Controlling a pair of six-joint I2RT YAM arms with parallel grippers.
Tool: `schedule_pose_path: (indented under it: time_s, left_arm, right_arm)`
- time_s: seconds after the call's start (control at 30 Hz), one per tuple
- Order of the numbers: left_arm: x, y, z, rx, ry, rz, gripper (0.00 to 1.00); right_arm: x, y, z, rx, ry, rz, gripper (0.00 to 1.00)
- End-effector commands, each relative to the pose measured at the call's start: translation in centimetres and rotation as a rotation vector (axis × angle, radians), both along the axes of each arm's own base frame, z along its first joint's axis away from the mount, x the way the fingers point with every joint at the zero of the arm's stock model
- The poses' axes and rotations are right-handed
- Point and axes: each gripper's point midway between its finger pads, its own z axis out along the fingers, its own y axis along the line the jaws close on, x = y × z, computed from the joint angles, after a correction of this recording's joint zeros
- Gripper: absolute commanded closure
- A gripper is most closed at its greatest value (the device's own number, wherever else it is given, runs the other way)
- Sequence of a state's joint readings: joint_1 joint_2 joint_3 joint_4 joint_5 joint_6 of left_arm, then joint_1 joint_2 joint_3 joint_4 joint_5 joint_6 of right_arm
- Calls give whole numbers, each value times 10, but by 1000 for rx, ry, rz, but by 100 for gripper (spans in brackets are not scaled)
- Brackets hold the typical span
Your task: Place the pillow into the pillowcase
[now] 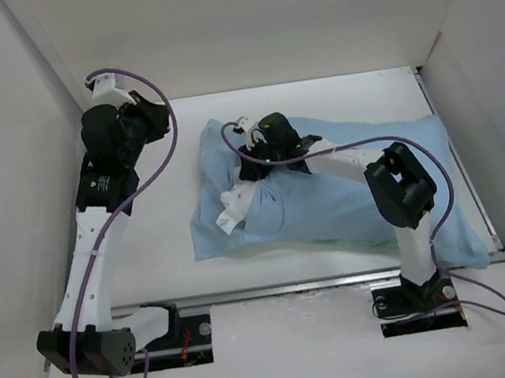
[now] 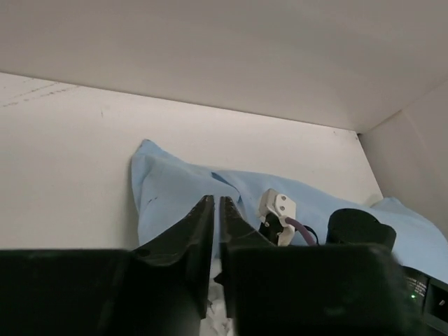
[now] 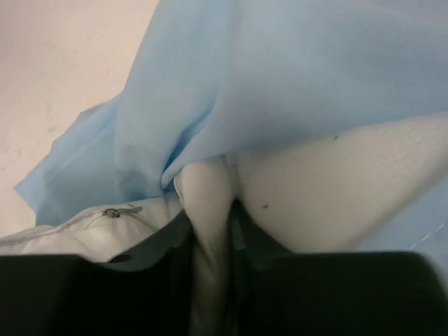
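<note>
1. The pillowcase (image 1: 366, 196) lay across the centre-right of the top view, with the pillow (image 1: 235, 199) poking out at its left edge.
2. The right gripper (image 3: 213, 231) pinched a white pillow fold there.
3. The left gripper (image 2: 213, 206), closed and empty, hung upper left above the table (image 1: 162, 249), apart from the fabric.

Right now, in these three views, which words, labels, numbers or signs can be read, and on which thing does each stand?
None can be read.
Small white marking on the left arm: too small to read.
The pillow and the pillowcase: no print visible.
</note>
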State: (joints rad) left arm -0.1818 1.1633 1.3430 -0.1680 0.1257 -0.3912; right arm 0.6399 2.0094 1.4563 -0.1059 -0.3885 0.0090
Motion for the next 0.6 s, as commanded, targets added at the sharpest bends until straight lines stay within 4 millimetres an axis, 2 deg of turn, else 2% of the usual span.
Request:
schedule_pose_path:
  time_s: [0.0,0.03,0.1,0.13,0.17,0.2,0.23,0.27,0.3,0.33,0.4,0.43,0.5,0.53,0.57]
  left_arm:
    - [5,-10,-8,13,9,-56,90]
    - [7,-17,-33,6,59,-94,72]
    - [9,-28,-58,1,97,-152,61]
    - [6,-38,-84,1,159,-196,57]
    - [7,-41,-99,21,185,-209,52]
    - [10,-51,-122,41,238,-235,48]
    - [9,-57,-137,52,269,-262,48]
    - [7,-74,-156,57,301,-328,44]
    - [5,-77,-168,53,331,-350,42]
    - [3,-96,-166,60,302,-410,40]
    - [-2,-114,-178,74,310,-473,37]
    - [-3,-127,-192,92,331,-507,34]
    - [2,-140,-194,106,333,-535,34]
    - [7,-146,-211,123,364,-548,34]
    - [5,-157,-215,122,375,-580,34]
  right_arm:
    - [-23,-40,-42,-138,125,-49,68]
    - [-25,-34,-19,-118,69,-22,55]
    - [-33,-31,0,-110,31,23,51]
    - [-40,-30,22,-96,-8,43,47]
    - [-43,-30,33,-88,-39,75,32]
    - [-48,-26,46,-69,-65,95,23]
    - [-48,-27,59,-53,-88,94,14]
    - [-52,-30,77,-39,-119,97,10]
    - [-53,-31,85,-28,-135,97,7]
    - [-55,-33,91,-25,-138,96,7]
    - [-59,-38,105,-18,-159,88,7]
    - [-60,-39,111,-11,-169,87,7]
    - [-63,-41,126,9,-196,85,7]
    - [-64,-41,130,14,-204,85,7]
    - [-65,-42,126,9,-196,85,7]
